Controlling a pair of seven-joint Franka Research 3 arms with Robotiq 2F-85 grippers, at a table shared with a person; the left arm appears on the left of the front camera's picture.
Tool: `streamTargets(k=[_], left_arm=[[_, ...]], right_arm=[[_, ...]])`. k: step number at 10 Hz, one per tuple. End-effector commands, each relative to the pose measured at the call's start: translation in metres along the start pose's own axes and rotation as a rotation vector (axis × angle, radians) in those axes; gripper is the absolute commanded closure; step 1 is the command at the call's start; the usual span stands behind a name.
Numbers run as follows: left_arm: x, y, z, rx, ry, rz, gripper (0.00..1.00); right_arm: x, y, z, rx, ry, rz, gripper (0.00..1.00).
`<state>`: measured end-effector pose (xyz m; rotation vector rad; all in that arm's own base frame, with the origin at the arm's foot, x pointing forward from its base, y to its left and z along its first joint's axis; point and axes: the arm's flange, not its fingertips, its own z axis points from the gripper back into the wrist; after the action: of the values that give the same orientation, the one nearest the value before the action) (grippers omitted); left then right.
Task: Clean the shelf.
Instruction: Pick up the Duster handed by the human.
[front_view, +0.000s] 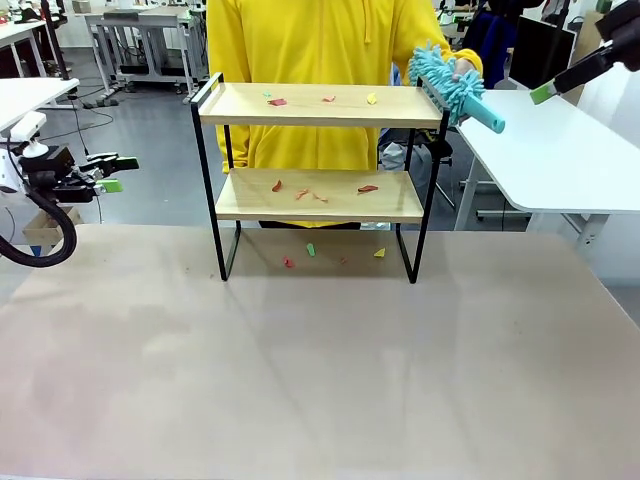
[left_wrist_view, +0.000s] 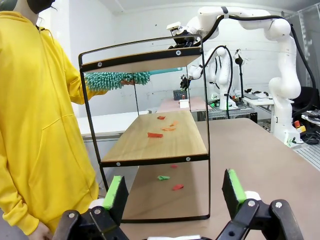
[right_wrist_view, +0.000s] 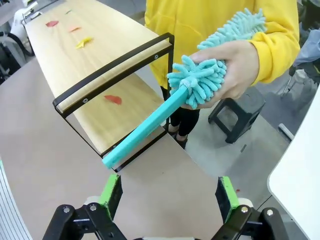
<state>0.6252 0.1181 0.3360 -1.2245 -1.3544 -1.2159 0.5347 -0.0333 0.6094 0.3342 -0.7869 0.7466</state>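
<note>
The shelf (front_view: 232, 104) stands upright at the far middle of the tabletop (front_view: 320, 370). It is a small two-tier rack: two light wooden boards in a thin black frame, with a raised rail at each end. Small red, orange, yellow and green scraps (front_view: 277, 101) lie scattered on both boards and on the tabletop beneath.

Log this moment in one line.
left gripper: fingers open | right gripper: fingers open | person's hand: holds duster by head | shelf: scraps on both boards
</note>
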Motion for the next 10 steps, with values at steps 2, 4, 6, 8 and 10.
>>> streamTargets(k=[2, 4, 6, 8, 10], left_arm=[[0.003, -0.001, 0.0, 0.001, -0.001, -0.018, 0.0], [0.003, -0.001, 0.0, 0.001, -0.001, -0.018, 0.0], [0.003, -0.001, 0.0, 0.001, -0.001, -0.018, 0.0], [0.003, -0.001, 0.0, 0.001, -0.001, -0.018, 0.0], [0.003, -0.001, 0.0, 0.001, -0.001, -0.018, 0.0]], right_arm=[[0.032, 0.043, -0.002, -0.084, 0.054, -0.114, 0.0], [0.063, 0.073, -0.013, -0.108, 0.144, -0.232, 0.0], [0.082, 0.101, -0.028, -0.173, 0.197, -0.301, 0.0], [0.086, 0.112, -0.044, -0.251, 0.221, -0.364, 0.0], [0.079, 0.116, -0.064, -0.34, 0.225, -0.425, 0.0]])
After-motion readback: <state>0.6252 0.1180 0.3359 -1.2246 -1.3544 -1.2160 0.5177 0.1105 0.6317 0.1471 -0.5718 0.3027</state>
